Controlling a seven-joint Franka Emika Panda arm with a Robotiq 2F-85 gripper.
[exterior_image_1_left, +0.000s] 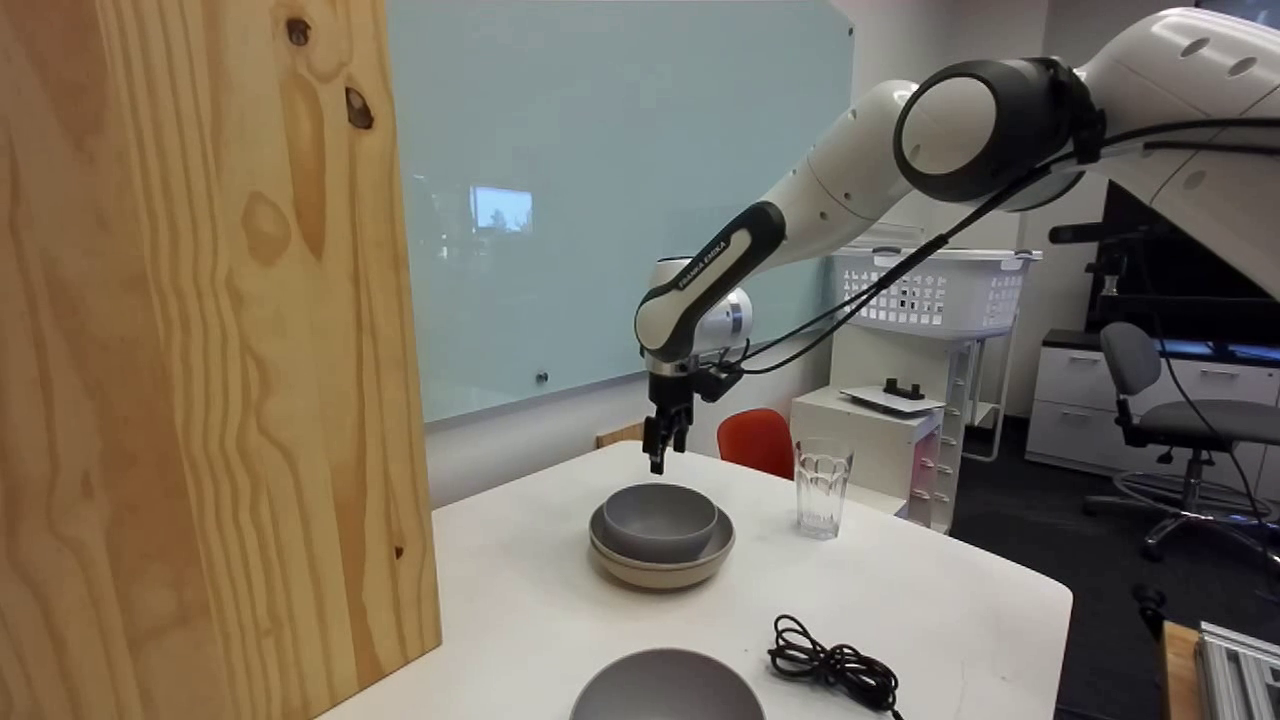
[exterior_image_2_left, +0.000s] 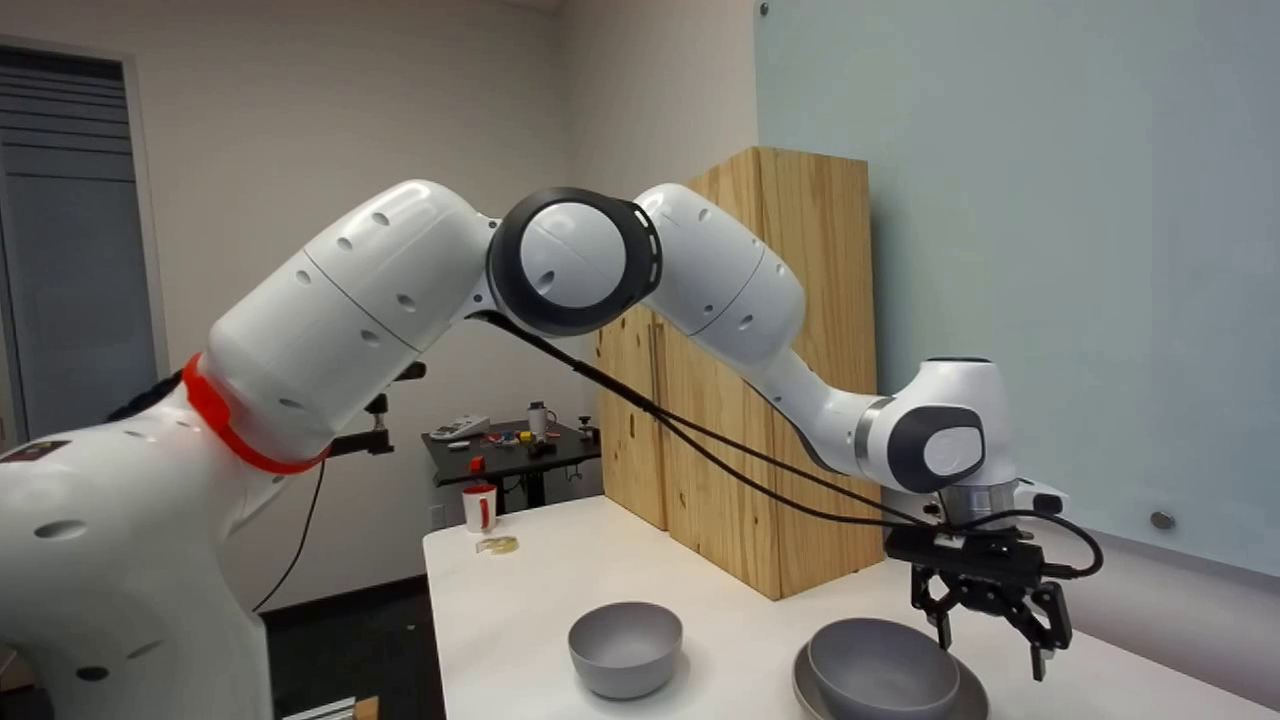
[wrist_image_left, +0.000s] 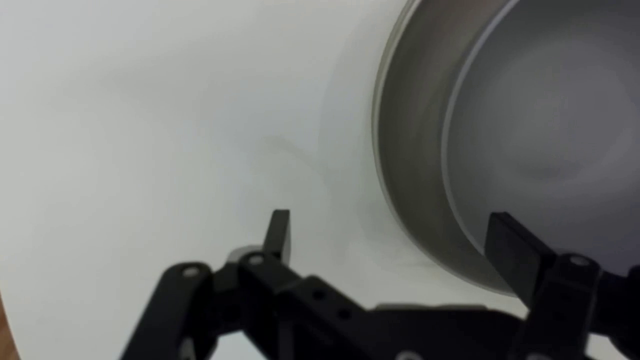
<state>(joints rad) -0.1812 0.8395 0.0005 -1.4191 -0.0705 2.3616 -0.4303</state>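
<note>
The gripper (wrist_image_left: 390, 216), closest in my wrist view, hangs with its fingers spread apart, and I see a gray bowl (wrist_image_left: 565, 120) below and to one side of it, nested in a wider bowl (wrist_image_left: 412, 130).

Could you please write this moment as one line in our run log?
Gripper: open, holding nothing | Nearest: inner grey bowl, resting inside wider bowl | On table: separate grey bowl, clear glass, bundled black cable

In an exterior view, a bowl (exterior_image_1_left: 660, 522) sits in a dish (exterior_image_1_left: 655, 577) on the table (exterior_image_1_left: 510, 590); a glass (exterior_image_1_left: 822, 490) stands to their right, and a cable (exterior_image_1_left: 842, 664) lies in front, right of a second bowl (exterior_image_1_left: 668, 690).
</note>
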